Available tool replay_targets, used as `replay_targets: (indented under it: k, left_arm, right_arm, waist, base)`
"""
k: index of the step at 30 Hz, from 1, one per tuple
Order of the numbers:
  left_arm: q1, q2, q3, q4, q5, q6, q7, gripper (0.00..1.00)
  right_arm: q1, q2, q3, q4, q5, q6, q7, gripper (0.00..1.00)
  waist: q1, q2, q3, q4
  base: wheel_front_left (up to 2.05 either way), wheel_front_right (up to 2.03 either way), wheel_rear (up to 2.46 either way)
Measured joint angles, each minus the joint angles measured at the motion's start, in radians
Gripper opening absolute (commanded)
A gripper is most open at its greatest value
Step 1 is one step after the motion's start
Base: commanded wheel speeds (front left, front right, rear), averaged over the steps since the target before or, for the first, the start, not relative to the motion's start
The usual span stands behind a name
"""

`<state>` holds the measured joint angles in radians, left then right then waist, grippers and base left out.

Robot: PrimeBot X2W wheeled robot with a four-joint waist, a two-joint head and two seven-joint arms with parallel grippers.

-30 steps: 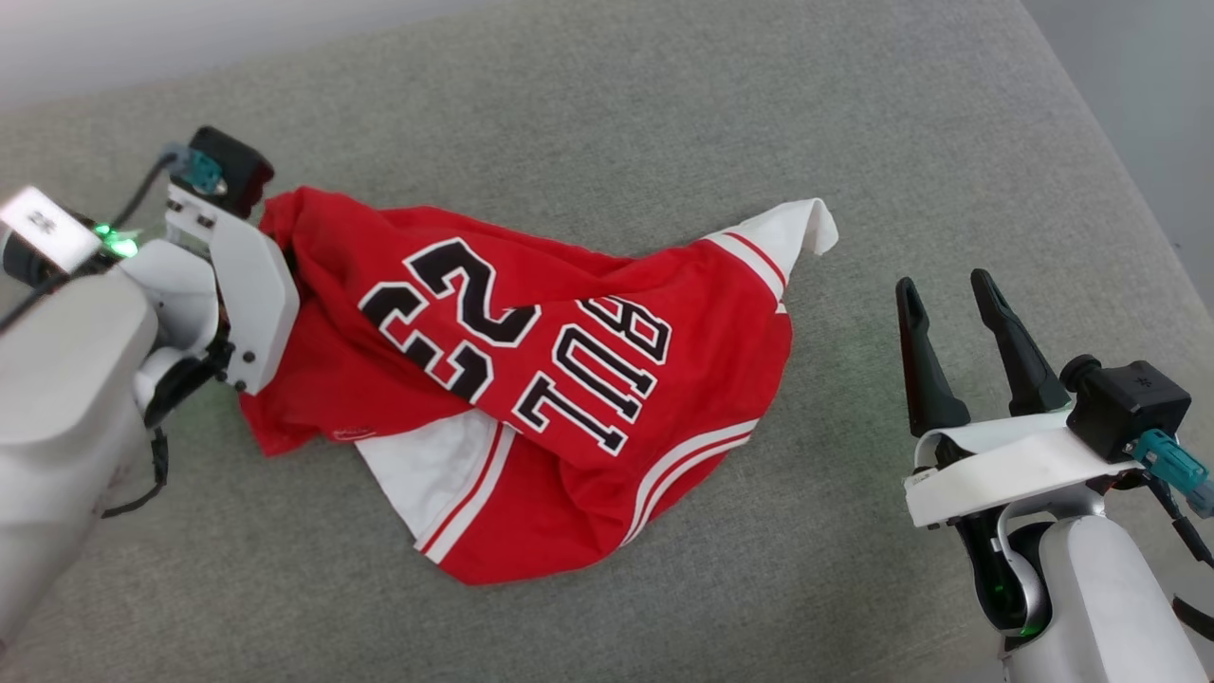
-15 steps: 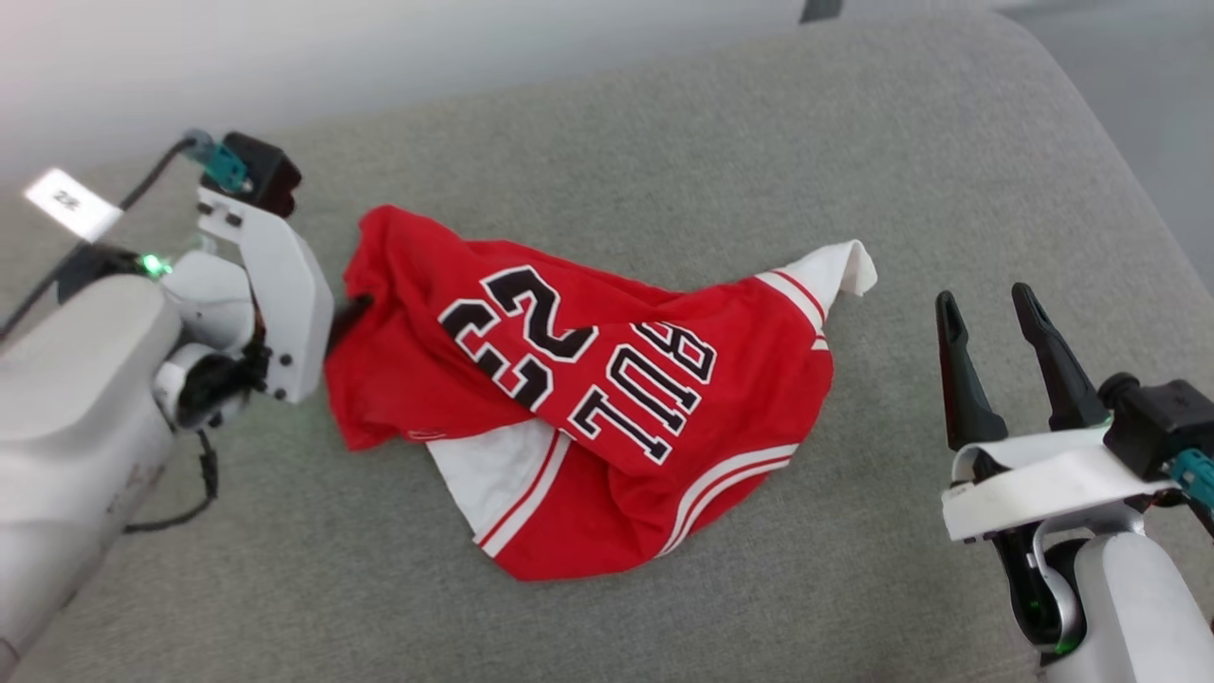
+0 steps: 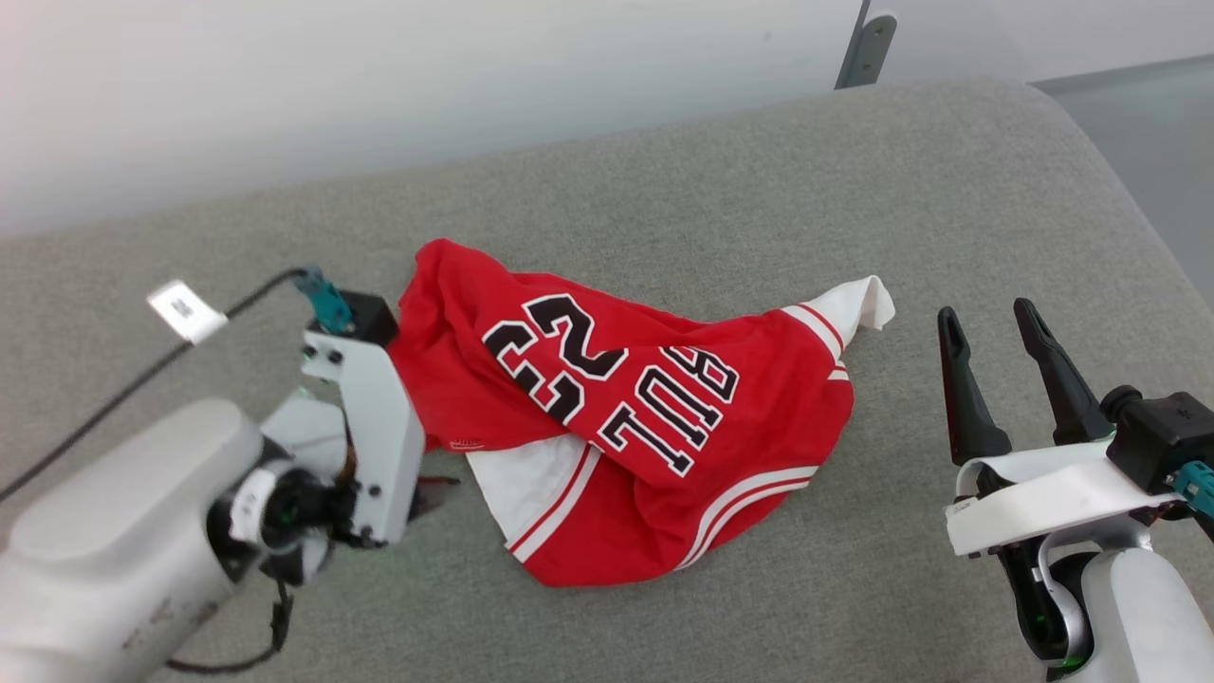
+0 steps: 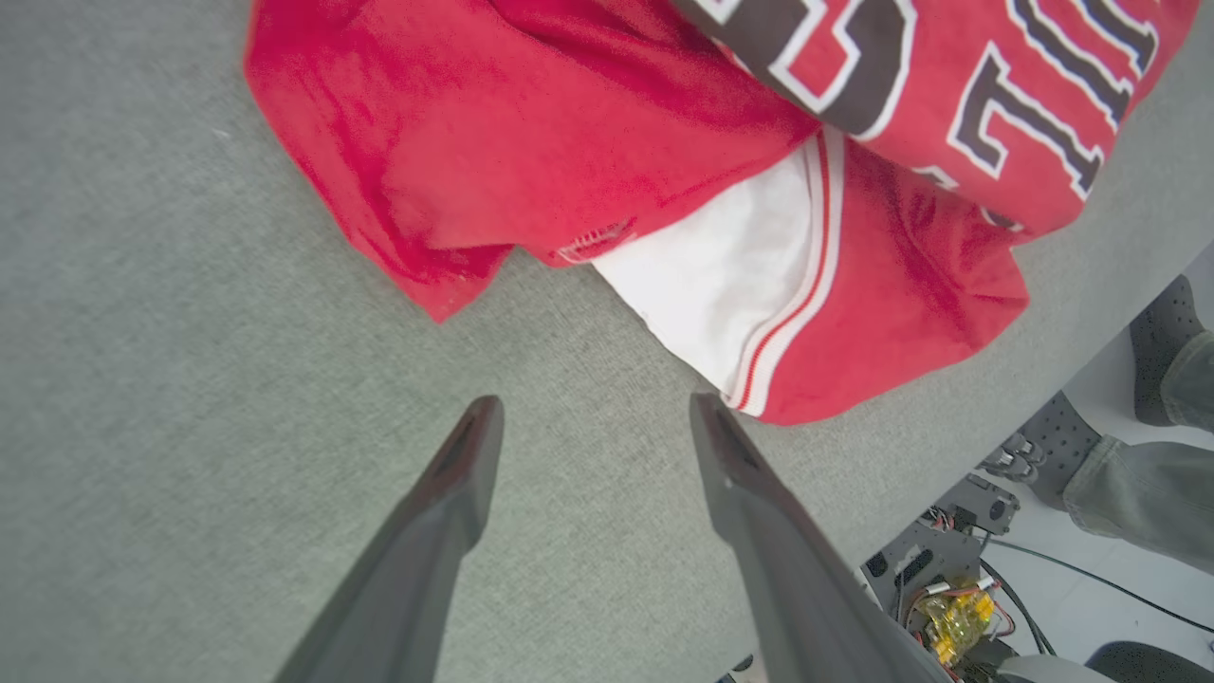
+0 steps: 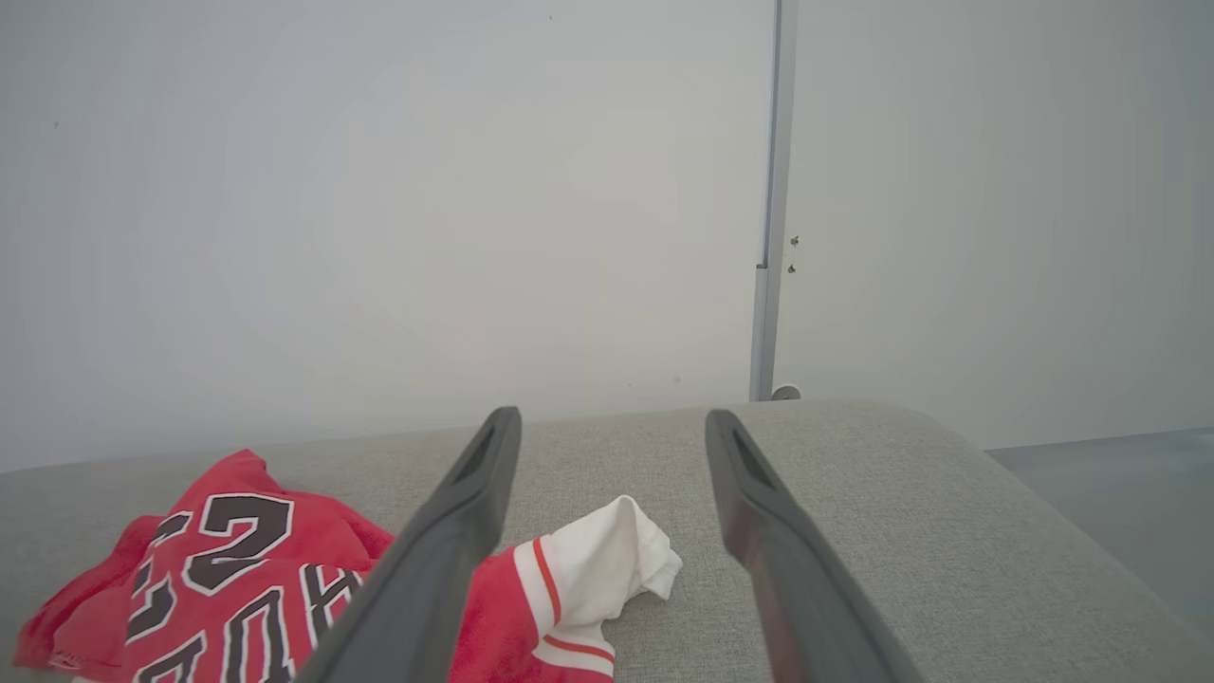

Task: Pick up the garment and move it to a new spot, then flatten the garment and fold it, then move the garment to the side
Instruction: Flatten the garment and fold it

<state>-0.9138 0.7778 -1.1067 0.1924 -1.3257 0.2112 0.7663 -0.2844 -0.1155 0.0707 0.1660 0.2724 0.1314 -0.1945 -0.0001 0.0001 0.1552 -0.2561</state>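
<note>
Garment (image 3: 626, 417): crumpled, just ahead of left fingertips.
Left gripper (image 4: 596, 406): fingers spread, empty, tilted down.
Right gripper (image 3: 986, 315): fingers spread, empty.

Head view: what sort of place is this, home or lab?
Likely a lab test room: a plain grey padded surface against a bare white wall, with exposed wiring past its edge.

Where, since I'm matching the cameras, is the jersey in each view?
Head view: the garment lies mid-picture on the grey cushion.
Left wrist view: across the top, reaching the right edge.
Right wrist view: bottom left.
Shared landmark: its black, white-outlined lettering, in all three.
</note>
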Motion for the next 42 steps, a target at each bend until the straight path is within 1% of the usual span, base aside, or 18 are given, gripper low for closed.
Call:
replay_targets:
  k: [2, 4, 7, 16, 20, 24, 25, 26, 27, 28, 30, 35, 39, 42]
  left_arm:
    - [0.016, 0.008, -0.006, -0.038, -0.001, 0.025, 0.000, 1.00]
    - [0.027, 0.017, -0.007, -0.054, 0.007, 0.030, -0.016, 1.00]
    - [0.049, 0.010, -0.002, -0.045, 0.007, 0.030, -0.055, 1.00]
    - [0.076, -0.026, 0.029, 0.047, -0.021, -0.020, -0.125, 1.00]
    - [0.076, -0.042, 0.041, 0.112, -0.021, -0.040, -0.156, 1.00]
    - [0.075, -0.065, 0.043, 0.176, -0.024, -0.063, -0.168, 1.00]
    - [0.076, -0.075, 0.049, 0.194, -0.036, -0.063, -0.167, 1.00]
    - [0.076, -0.082, 0.052, 0.210, -0.048, -0.064, -0.161, 0.76]
    - [0.074, -0.086, 0.049, 0.217, -0.045, -0.080, -0.159, 0.04]
    - [0.074, -0.088, 0.050, 0.230, -0.049, -0.086, -0.158, 0.00]
    - [0.073, -0.092, 0.052, 0.255, -0.059, -0.098, -0.149, 0.00]
    - [0.070, -0.098, 0.055, 0.251, -0.067, -0.105, -0.134, 0.00]
    - [0.064, -0.078, 0.060, 0.226, -0.070, -0.094, -0.124, 0.00]
    - [0.070, -0.036, 0.072, 0.201, -0.074, -0.072, -0.124, 0.00]
  right_arm:
    - [0.000, 0.003, 0.002, -0.007, 0.001, 0.000, 0.001, 1.00]
    - [-0.002, 0.006, 0.004, -0.010, 0.001, 0.000, 0.001, 1.00]
    - [-0.011, 0.009, 0.009, -0.012, 0.003, 0.000, 0.000, 1.00]
    - [-0.035, 0.021, 0.017, -0.007, 0.004, 0.000, -0.016, 1.00]
    - [-0.038, 0.027, 0.018, -0.003, 0.000, 0.000, -0.023, 1.00]
    - [-0.039, 0.031, 0.018, 0.006, -0.001, 0.000, -0.029, 1.00]
    - [-0.039, 0.032, 0.017, 0.008, -0.001, 0.000, -0.032, 1.00]
    - [-0.040, 0.033, 0.017, 0.010, -0.001, 0.000, -0.033, 1.00]
    - [-0.041, 0.034, 0.016, 0.012, -0.002, 0.000, -0.035, 1.00]
    - [-0.043, 0.034, 0.014, 0.015, -0.003, 0.000, -0.035, 1.00]
    - [-0.049, 0.036, 0.008, 0.020, -0.009, 0.000, -0.036, 1.00]
    - [-0.049, 0.035, -0.004, 0.021, -0.020, 0.000, -0.034, 1.00]
    - [-0.046, 0.028, -0.017, 0.021, -0.024, 0.000, -0.029, 1.00]
    - [-0.033, 0.026, -0.025, 0.019, -0.026, 0.000, -0.023, 1.00]
  waist:
    - [0.0001, 0.0000, 0.007, -0.003]
    - [0.0001, -0.0001, 0.018, -0.009]
    - [0.0001, 0.0000, 0.034, -0.021]
    - [0.0001, 0.0000, 0.082, -0.064]
    - [0.0001, -0.0001, 0.101, -0.081]
    - [0.0001, 0.0000, 0.115, -0.095]
    - [0.0000, 0.0000, 0.118, -0.098]
    - [0.0001, 0.0000, 0.119, -0.100]
    - [0.0001, -0.0001, 0.120, -0.101]
    - [0.0001, 0.0000, 0.120, -0.102]
    - [0.0000, -0.0001, 0.117, -0.099]
    - [0.0001, 0.0000, 0.106, -0.084]
    - [0.0001, 0.0000, 0.094, -0.064]
    - [0.0001, -0.0001, 0.081, -0.046]
  base:
    - [0.00, 0.00, 0.00]
    - [0.00, 0.00, 0.00]
    - [0.00, 0.00, 0.00]
    - [0.00, 0.00, 0.00]
    - [0.00, 0.00, 0.00]
    - [0.00, 0.00, 0.00]
    - [0.00, 0.00, 0.00]
    - [0.00, 0.00, 0.00]
    - [0.00, 0.00, 0.00]
    - [0.00, 0.00, 0.00]
    - [0.00, 0.00, 0.00]
    - [0.00, 0.00, 0.00]
    - [0.00, 0.00, 0.00]
    - [0.00, 0.00, 0.00]
